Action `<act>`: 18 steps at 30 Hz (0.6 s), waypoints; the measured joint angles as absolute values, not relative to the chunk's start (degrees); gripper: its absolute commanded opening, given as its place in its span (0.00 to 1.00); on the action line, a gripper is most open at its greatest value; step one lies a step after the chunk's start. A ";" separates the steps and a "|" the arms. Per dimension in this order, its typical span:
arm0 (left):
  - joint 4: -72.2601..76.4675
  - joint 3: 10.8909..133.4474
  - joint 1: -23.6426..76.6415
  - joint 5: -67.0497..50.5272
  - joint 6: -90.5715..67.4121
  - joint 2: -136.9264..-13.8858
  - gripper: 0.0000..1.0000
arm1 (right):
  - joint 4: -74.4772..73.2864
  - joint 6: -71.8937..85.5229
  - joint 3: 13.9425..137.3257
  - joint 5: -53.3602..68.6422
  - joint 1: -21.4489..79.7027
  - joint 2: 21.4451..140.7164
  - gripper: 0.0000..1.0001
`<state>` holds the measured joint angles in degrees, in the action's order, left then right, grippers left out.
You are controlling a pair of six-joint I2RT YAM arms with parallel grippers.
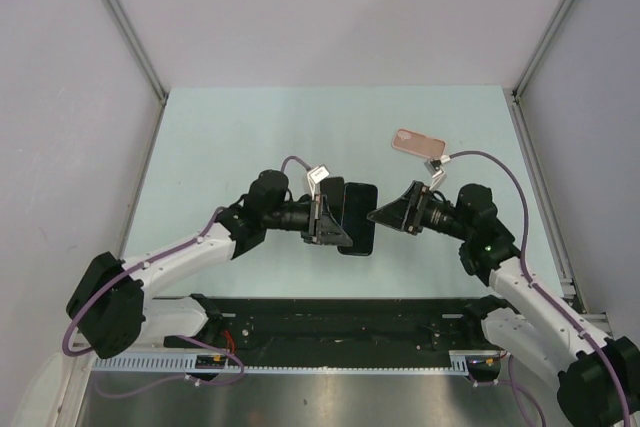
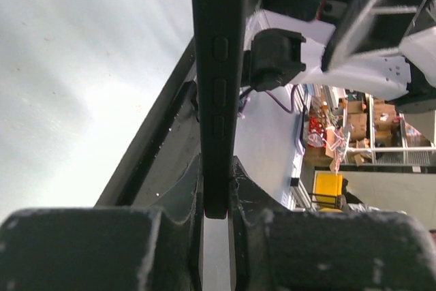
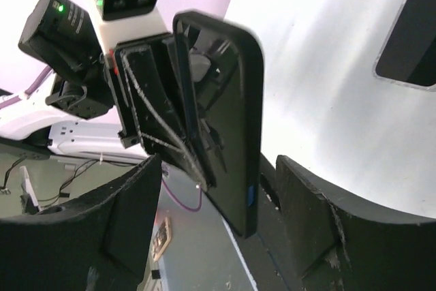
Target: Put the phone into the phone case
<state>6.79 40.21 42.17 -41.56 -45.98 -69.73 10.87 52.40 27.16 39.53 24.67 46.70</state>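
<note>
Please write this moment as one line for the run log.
left gripper: shut on black phone, held on edge | right gripper: open, astride phone end | pink item: on table, untouched

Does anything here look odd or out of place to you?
Only mildly: the left hand holds a black phone-shaped slab on edge above the table, while a pink slab lies askew, alone, far right. Nothing looks broken.
</note>
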 measured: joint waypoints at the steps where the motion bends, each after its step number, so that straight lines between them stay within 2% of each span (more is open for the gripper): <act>1: 6.81 39.99 42.17 -42.44 -46.00 -69.73 0.00 | 11.00 52.16 27.18 39.70 24.23 46.92 0.70; 5: 7.49 39.75 42.26 -44.93 -46.06 -69.73 0.00 | 11.62 51.24 27.49 40.99 23.38 49.71 0.67; 7: 8.05 39.75 42.26 -46.15 -46.06 -69.73 0.00 | 12.49 50.92 27.88 41.65 23.35 51.55 0.60; 8: 8.36 39.75 42.26 -46.70 -46.11 -69.73 0.00 | 12.95 50.85 28.08 41.95 23.33 52.36 0.53; 9: 8.49 39.75 42.26 -47.09 -46.30 -69.76 0.00 | 13.28 50.72 28.29 42.11 23.31 52.93 0.30; 10: 8.56 39.75 42.26 -47.29 -46.52 -69.82 0.00 | 13.52 50.78 28.73 42.46 23.24 53.60 0.17; 12: 8.14 39.75 42.22 -46.92 -46.78 -70.37 0.00 | 13.78 49.95 29.87 42.87 23.24 54.26 0.00; 17: 4.45 41.85 41.71 -46.72 -46.28 -71.92 0.00 | 11.57 46.13 31.81 43.29 23.07 54.33 0.00; 18: 3.77 42.35 41.71 -46.72 -46.02 -72.16 0.00 | 11.16 45.69 32.08 43.22 23.03 54.33 0.04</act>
<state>3.77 42.35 41.71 -46.72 -46.02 -72.16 11.16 45.69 32.08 43.22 23.03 54.33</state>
